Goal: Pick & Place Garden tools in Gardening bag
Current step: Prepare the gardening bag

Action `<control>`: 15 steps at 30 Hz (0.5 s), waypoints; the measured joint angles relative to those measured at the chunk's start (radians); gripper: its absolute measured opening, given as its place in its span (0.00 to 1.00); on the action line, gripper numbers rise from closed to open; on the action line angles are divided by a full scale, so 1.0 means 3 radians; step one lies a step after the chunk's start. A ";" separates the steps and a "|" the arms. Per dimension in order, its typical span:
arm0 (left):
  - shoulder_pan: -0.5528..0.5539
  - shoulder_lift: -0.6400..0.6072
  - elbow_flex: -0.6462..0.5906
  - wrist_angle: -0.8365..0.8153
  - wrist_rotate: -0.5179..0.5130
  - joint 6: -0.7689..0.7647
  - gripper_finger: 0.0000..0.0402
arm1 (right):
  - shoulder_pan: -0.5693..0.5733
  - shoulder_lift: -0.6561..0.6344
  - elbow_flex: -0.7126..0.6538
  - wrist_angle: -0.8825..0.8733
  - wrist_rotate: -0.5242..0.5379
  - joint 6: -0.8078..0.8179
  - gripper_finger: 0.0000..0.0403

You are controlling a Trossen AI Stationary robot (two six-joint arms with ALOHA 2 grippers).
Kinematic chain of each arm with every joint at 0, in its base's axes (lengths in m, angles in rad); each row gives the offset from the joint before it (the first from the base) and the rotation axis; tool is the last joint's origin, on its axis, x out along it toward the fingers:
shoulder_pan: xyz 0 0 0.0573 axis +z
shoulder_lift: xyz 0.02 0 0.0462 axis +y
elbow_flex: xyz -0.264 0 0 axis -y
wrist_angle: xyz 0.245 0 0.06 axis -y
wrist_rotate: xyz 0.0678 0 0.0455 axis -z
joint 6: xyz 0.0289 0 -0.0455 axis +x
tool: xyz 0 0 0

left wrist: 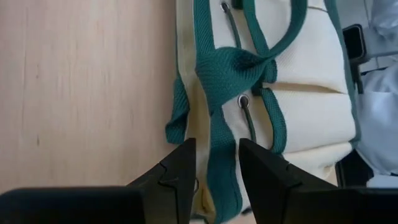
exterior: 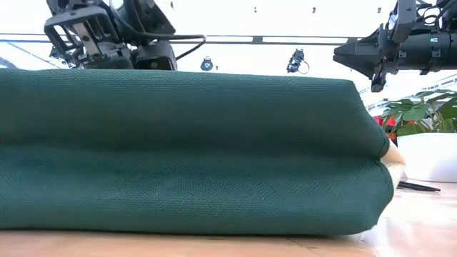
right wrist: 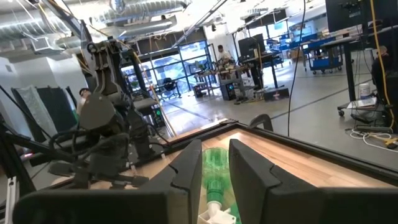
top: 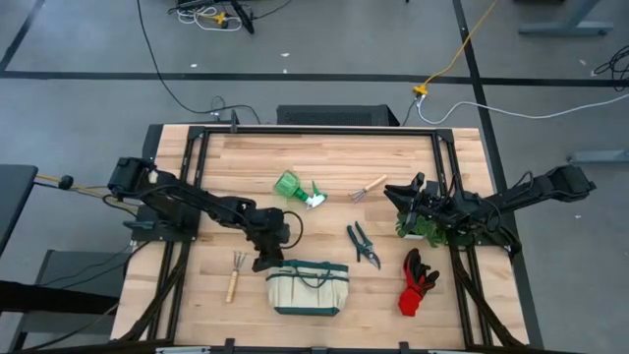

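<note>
The beige gardening bag (top: 308, 287) with green trim lies near the table's front edge and fills the low view (exterior: 193, 150). My left gripper (top: 263, 262) is at the bag's left end, part open around a green strap. My right gripper (top: 393, 189) hangs open by a narrow gap and empty above the table at the right, beside the plant. On the table lie the green spray bottle (top: 293, 186), one rake (top: 234, 275) left of the bag, the other rake (top: 370, 189), the dark shears (top: 363, 244) and the red-black gloves (top: 417, 281). My left gripper has the green strap (left wrist: 219, 155) at the bag's left end between its two fingers, which lie across the strap. The fingers come from above, pointing down. The strap only partly fills the gap between them. The bag rests on the table.
The leafy plant (top: 421, 228) in a white pot (exterior: 428, 157) stands under my right arm. A dark frame runs along the table's left, right and far sides. Bare wood lies between the bag and the spray bottle.
</note>
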 joint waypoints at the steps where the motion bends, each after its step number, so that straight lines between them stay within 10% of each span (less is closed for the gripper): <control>1: 0.0000 0.0017 -0.0001 -0.0003 0.0039 -0.0015 0.32 | 0.0000 -0.0001 0.0000 0.0002 0.0000 0.0000 0.20; 15: -0.0041 0.0060 -0.0001 0.0181 0.0348 -0.0036 0.32 | 0.0000 0.0003 -0.0001 -0.0001 0.0000 0.0000 0.20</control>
